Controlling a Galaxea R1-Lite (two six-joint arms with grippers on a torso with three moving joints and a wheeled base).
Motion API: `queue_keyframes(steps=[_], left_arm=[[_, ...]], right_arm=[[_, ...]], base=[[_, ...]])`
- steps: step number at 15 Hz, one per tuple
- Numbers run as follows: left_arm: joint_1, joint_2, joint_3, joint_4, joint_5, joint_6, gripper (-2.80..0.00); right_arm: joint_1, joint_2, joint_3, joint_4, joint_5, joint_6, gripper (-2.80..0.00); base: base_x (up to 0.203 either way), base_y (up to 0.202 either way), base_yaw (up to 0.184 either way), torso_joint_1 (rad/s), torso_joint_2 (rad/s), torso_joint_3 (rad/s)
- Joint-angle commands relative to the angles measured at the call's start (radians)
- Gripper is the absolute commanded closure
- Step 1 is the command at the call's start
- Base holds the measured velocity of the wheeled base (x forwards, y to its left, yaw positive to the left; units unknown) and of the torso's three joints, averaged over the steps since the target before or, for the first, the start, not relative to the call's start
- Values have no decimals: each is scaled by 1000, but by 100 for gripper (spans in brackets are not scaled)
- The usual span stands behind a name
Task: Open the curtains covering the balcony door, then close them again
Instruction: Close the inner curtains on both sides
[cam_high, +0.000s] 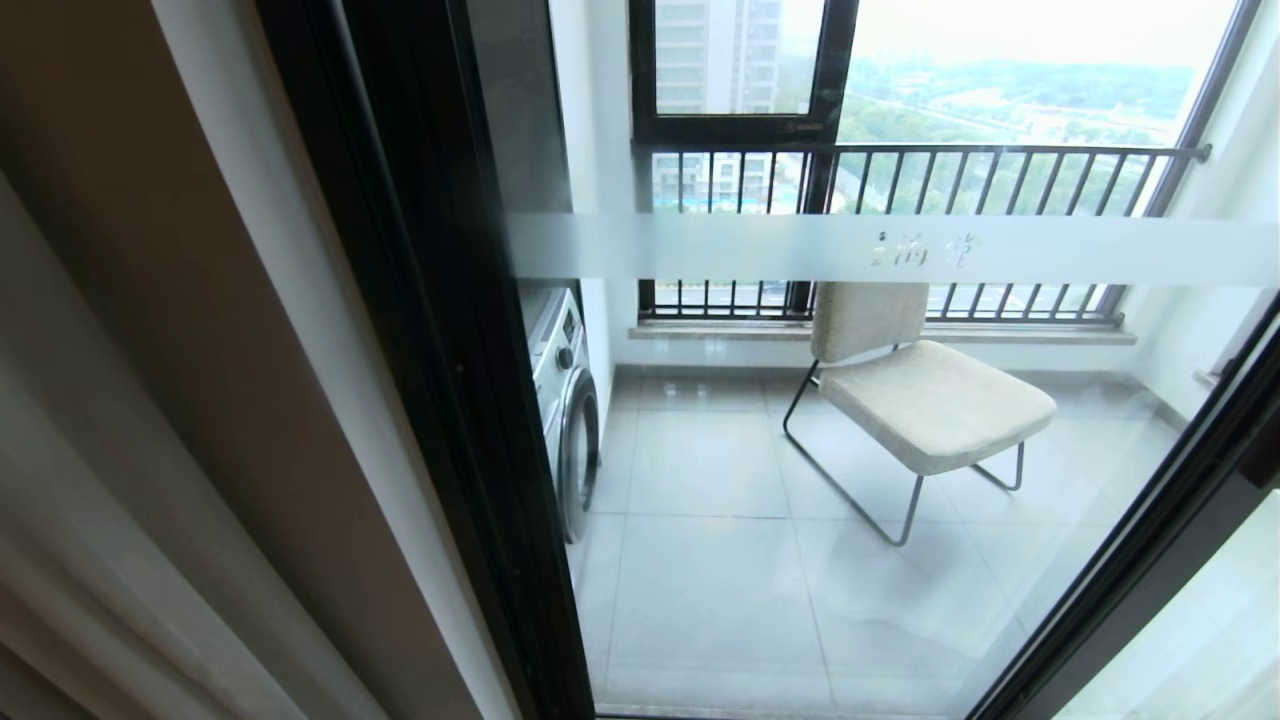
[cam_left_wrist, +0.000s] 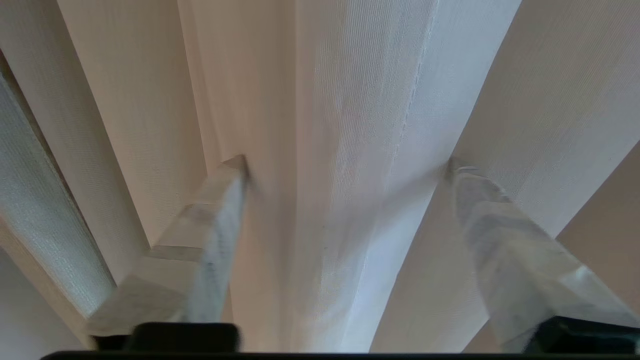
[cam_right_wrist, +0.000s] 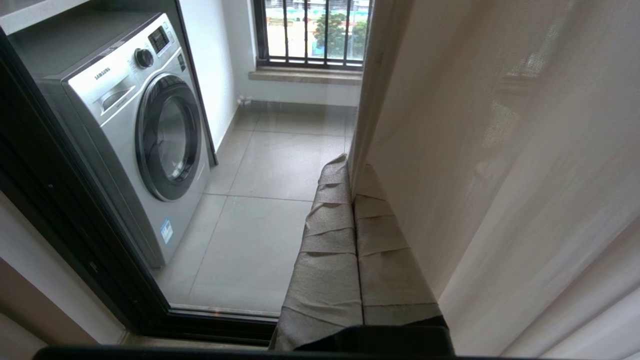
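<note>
curtains: we see pale woven folds filling the left wrist view; in the head view a cream and beige panel hangs at the far left, beside the black frame, and a sheer edge shows at the lower right corner.
door: its glass stands uncovered across the middle of the head view, with a frosted band running level across it; the small characters on the band are too faint for us to read.
hidden: neither arm shows in the head view; the curtains' top and hem are cut off in all 3 views; we cannot make out a door handle.
curtain against left gripper: 1 thick fold runs straight down between the 2 fingers, with more folds to either side of them.
left gripper: jaws stand wide apart; both tips press into the cloth on either side of the fold, but nothing is clamped between them.
right gripper: its 2 fabric-wrapped fingers lie pressed together with no gap; a sheer curtain hangs just beside them, and we cannot tell whether its edge is caught between the tips.
beyond the glass: a washer on the left, a chair on grey tiles, a railing at the window.
</note>
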Motion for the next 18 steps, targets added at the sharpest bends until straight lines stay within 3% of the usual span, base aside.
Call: queue_keyframes(steps=[1, 16, 17, 18], left_arm=[[0, 2, 9, -2, 2, -1, 0], [-1, 52, 27, -3, 2, -21, 0], [-3, 52, 29, -4, 2, -21, 0], [-4, 53, 29, -3, 2, -22, 0]], right_arm=[[0, 0, 0, 0, 1, 0, 0], [0, 0, -1, -2, -5, 23, 0], [0, 0, 0, -4, -21, 28, -280], [0, 0, -1, -2, -22, 32, -280]], base=[[0, 0, 0, 0, 0, 0], [0, 0, 0, 0, 0, 0], [0, 0, 0, 0, 0, 0], [0, 0, 0, 0, 0, 0]])
